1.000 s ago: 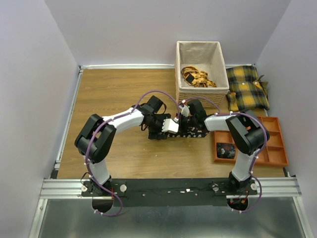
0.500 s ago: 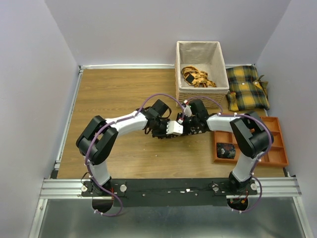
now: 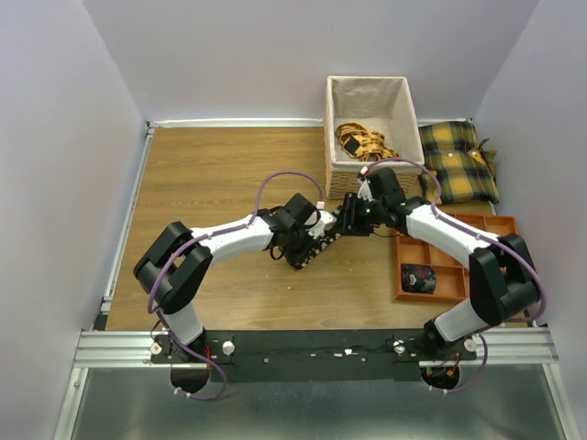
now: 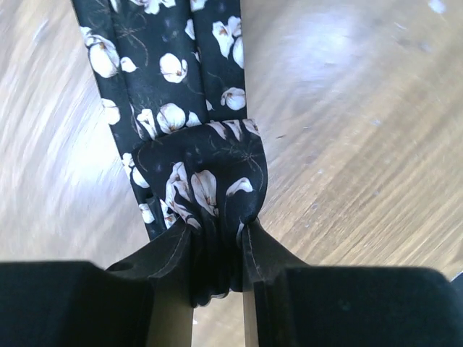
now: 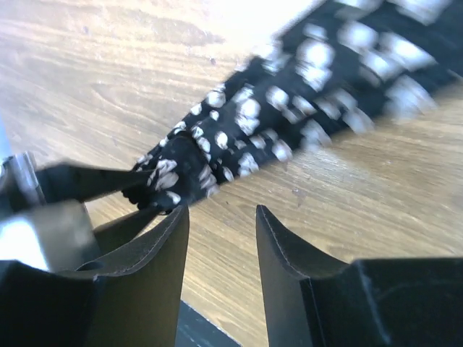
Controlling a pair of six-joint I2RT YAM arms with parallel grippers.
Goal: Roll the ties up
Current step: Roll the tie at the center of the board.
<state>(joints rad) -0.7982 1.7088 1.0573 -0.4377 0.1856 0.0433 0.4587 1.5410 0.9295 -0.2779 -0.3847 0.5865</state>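
A: Where is the tie right now?
B: Flat on the wooden table, mid-board between the two arms. The left gripper is clamped on its folded-over end, with the black flowered cloth bunched tight between the pads. The rest runs away across the wood as a strip.
A: And the other hand?
B: The right gripper stands parted with nothing between its fingers, just short of that same end. The strip stretches off beyond it.
A: So the roll is barely begun?
B: I judge so: one fold, no coil yet. To do it well, the left should hold the fold low against the wood and turn it over along the strip. The right should press the free length flat and straight so the turns stack evenly. With too loose a pinch the slick fabric will likely spring open, and a sideways pull gives a cone, not a coil.
A: Where does it go after?
B: Probably the orange tray on the right, where one rolled tie sits in a near compartment.
A: Any brand or label to read?
B: None. The yellowish ties in the basket show a small dark tag, too small to read
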